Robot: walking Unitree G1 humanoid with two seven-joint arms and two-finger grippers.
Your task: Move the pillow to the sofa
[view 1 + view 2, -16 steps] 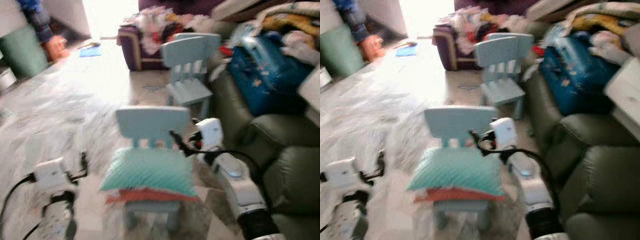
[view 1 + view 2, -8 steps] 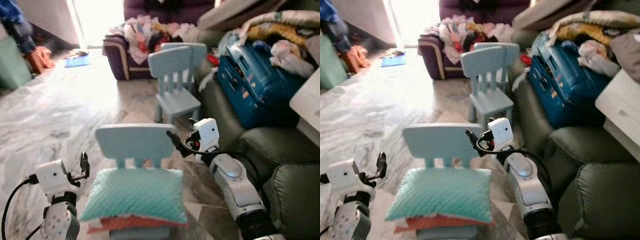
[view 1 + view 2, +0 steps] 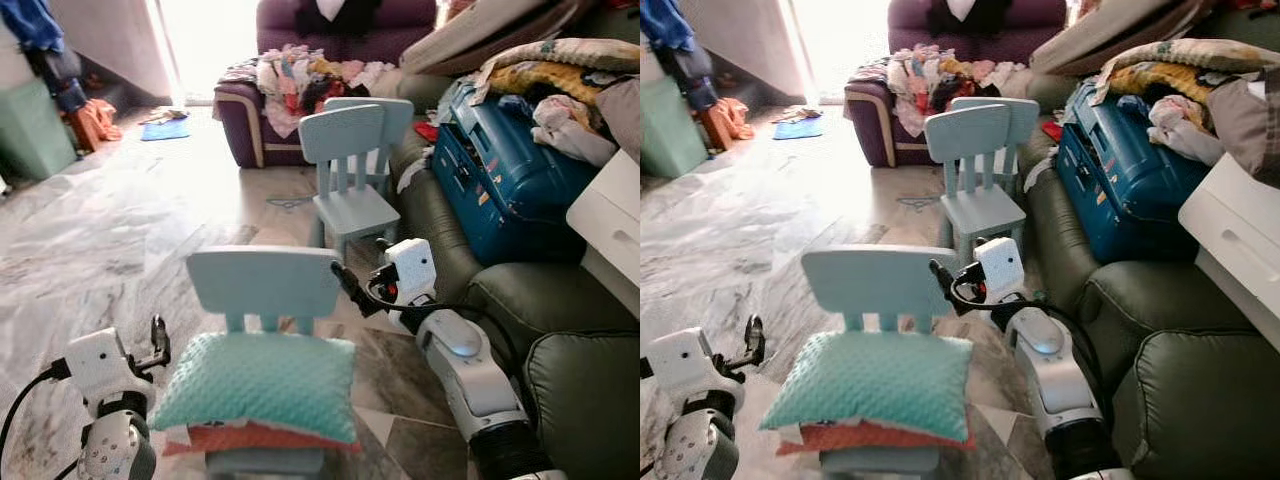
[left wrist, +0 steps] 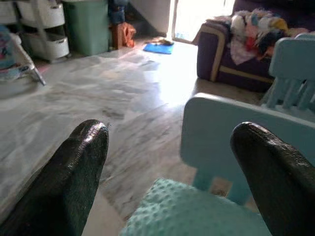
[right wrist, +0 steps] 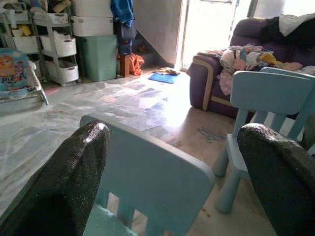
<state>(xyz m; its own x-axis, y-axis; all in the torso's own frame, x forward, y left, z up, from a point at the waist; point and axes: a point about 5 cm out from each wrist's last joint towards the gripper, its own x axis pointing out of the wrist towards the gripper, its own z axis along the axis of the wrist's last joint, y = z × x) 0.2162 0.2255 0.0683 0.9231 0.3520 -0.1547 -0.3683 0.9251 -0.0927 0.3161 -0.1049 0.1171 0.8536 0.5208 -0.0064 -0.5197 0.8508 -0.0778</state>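
Note:
A teal pillow [image 3: 255, 385] lies on top of an orange pillow [image 3: 262, 438] on the seat of a small light blue chair [image 3: 263, 283] just in front of me. My left gripper [image 3: 158, 342] hovers open at the chair's left side, level with the teal pillow [image 4: 197, 211]. To the right of the chair's backrest [image 5: 147, 172], my right gripper [image 3: 350, 287] is open too, with nothing between its fingers. The dark green sofa [image 3: 520, 300] stands along the right.
A blue suitcase [image 3: 510, 170], piled clothes and a white box [image 3: 610, 230] cover much of the sofa. A second blue chair [image 3: 350, 170] stands ahead, with a purple sofa [image 3: 262, 112] heaped with laundry behind it. Marble floor lies open to the left.
The view has shifted and sharpened as the camera moved. Both grippers stay open on either side of the chair, and the pillows have not moved.

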